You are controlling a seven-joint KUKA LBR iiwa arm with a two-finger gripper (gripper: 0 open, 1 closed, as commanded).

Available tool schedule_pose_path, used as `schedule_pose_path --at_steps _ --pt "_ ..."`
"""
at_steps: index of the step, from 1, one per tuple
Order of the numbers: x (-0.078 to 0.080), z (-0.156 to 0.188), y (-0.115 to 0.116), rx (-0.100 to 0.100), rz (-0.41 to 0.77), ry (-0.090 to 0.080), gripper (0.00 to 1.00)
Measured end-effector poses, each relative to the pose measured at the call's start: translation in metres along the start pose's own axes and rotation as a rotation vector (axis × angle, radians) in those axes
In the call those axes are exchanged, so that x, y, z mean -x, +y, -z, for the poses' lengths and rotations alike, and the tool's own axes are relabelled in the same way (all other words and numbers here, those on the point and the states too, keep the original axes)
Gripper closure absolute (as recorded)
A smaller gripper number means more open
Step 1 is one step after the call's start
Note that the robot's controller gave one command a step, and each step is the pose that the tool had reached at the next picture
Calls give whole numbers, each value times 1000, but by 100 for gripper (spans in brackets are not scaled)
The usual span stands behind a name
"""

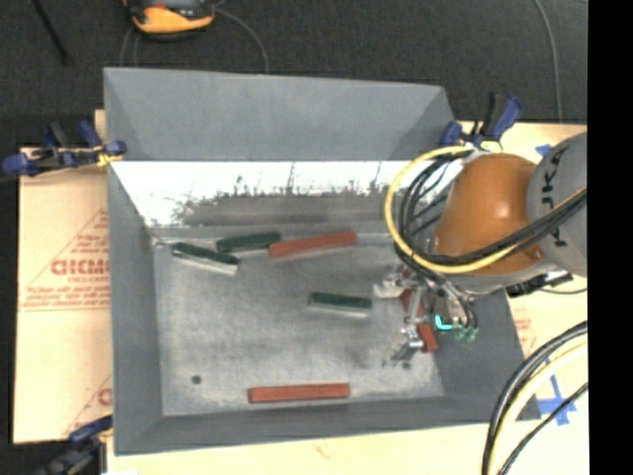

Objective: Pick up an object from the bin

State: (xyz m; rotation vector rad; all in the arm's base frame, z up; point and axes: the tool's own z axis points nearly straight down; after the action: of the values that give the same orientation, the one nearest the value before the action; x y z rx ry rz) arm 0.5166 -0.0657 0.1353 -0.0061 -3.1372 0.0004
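My gripper is low at the right side of the bin, under the orange wrist cover. A short red-brown bar shows between its fingers, standing steeply, and the gripper is open around it. The nearest loose thing is a dark green bar lying flat a little to the left of the gripper, apart from it. A long red-brown bar lies along the bin's front edge, below and left of the gripper.
At the back of the bin floor lie another red-brown bar and two dark green bars, close together. The arm with its looped cables covers the bin's right back corner.
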Motion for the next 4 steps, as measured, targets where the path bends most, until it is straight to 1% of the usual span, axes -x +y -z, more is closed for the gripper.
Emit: schedule_pose_path --at_steps 1,2,3,4 --pt "2 4 0 -1 2 -7 0" --pt "35 -47 72 0 -125 -10 100" --pt "35 -47 72 0 -124 -10 100" --pt "34 154 62 1 -167 -9 100"
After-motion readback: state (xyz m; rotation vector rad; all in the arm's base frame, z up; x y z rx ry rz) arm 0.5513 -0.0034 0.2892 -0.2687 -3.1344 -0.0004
